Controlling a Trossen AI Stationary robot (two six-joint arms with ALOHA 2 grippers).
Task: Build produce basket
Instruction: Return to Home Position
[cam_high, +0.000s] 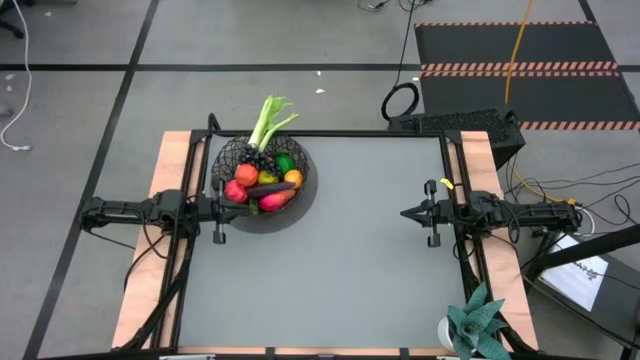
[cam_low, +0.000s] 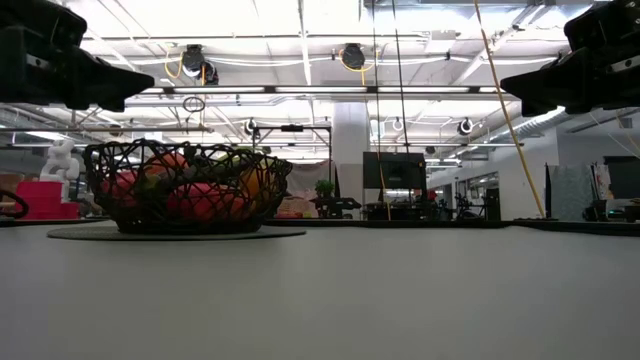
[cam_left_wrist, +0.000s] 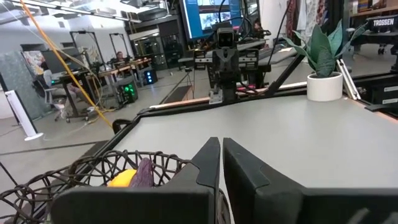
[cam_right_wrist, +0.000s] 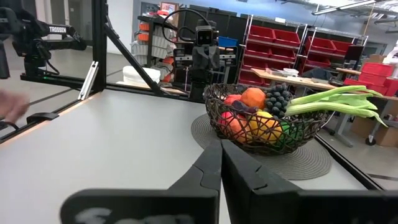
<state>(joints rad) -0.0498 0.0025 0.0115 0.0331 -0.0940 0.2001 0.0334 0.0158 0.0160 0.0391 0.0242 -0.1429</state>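
Note:
The black wire basket (cam_high: 261, 180) stands on a round dark mat at the table's far left, also in the low view (cam_low: 185, 188) and right wrist view (cam_right_wrist: 267, 118). It holds the produce: leek (cam_high: 268, 122) sticking out over the far rim, grapes (cam_right_wrist: 278, 98), orange (cam_right_wrist: 253, 97), red fruits (cam_high: 236, 190), eggplant (cam_high: 272, 187), mango (cam_high: 277, 200). My left gripper (cam_high: 222, 210) hovers shut at the basket's left rim, touching nothing. My right gripper (cam_high: 405, 213) hovers shut at the table's right side.
A spiky teal-green plant in a white pot (cam_high: 472, 325) stands at the table's near right corner. The grey tabletop (cam_high: 350, 250) stretches between the arms. A blurred hand (cam_right_wrist: 12, 107) shows beyond the table's edge in the right wrist view.

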